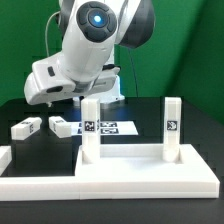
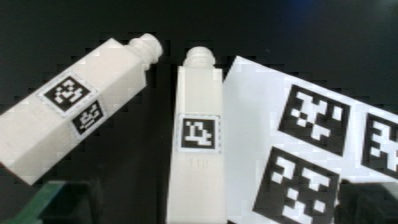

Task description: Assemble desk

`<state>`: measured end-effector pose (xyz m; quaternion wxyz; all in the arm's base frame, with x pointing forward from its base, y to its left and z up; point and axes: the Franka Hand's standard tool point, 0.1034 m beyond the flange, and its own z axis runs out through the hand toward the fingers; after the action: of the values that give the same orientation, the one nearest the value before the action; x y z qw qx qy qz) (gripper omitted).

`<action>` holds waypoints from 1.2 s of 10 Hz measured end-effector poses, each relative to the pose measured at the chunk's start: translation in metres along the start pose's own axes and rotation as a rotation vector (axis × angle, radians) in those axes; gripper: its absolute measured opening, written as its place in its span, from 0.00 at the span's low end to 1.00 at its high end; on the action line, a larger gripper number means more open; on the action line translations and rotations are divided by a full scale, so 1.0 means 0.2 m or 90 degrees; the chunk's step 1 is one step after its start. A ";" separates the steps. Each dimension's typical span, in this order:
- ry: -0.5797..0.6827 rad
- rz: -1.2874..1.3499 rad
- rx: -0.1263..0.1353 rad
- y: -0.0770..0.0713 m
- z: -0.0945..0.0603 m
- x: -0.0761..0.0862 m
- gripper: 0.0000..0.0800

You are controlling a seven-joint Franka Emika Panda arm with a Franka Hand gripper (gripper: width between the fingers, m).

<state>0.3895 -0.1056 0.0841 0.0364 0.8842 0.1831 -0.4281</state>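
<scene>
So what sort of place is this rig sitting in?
Most likely a robotics lab bench: a black tabletop against a plain green backdrop, a flat white marker board of printed tags, and white plastic square desk legs carrying black-and-white tags.

A robotics lab. A robot arm (image 1: 88,45) stands over a black table (image 1: 15,108) before a green backdrop (image 1: 195,45). A marker board (image 1: 110,128) of printed tags lies there
</scene>
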 end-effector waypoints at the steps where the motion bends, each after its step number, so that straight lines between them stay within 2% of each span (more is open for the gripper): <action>1: -0.005 0.002 0.000 -0.01 0.01 0.00 0.81; 2: -0.014 0.001 0.001 -0.01 0.03 0.00 0.81; 3: -0.021 0.018 0.010 0.04 0.07 -0.01 0.81; 4: -0.022 0.055 0.012 0.05 0.10 0.00 0.81; 5: -0.004 0.070 -0.004 -0.03 0.20 0.07 0.81; 6: -0.020 0.048 0.008 -0.07 0.26 0.05 0.81; 7: -0.014 0.053 0.006 -0.05 0.23 0.06 0.81; 10: -0.015 0.051 0.006 -0.05 0.24 0.06 0.81; 12: -0.017 0.048 0.017 0.00 0.30 0.03 0.81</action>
<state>0.3488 -0.1174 0.0426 0.0436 0.8851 0.1433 -0.4407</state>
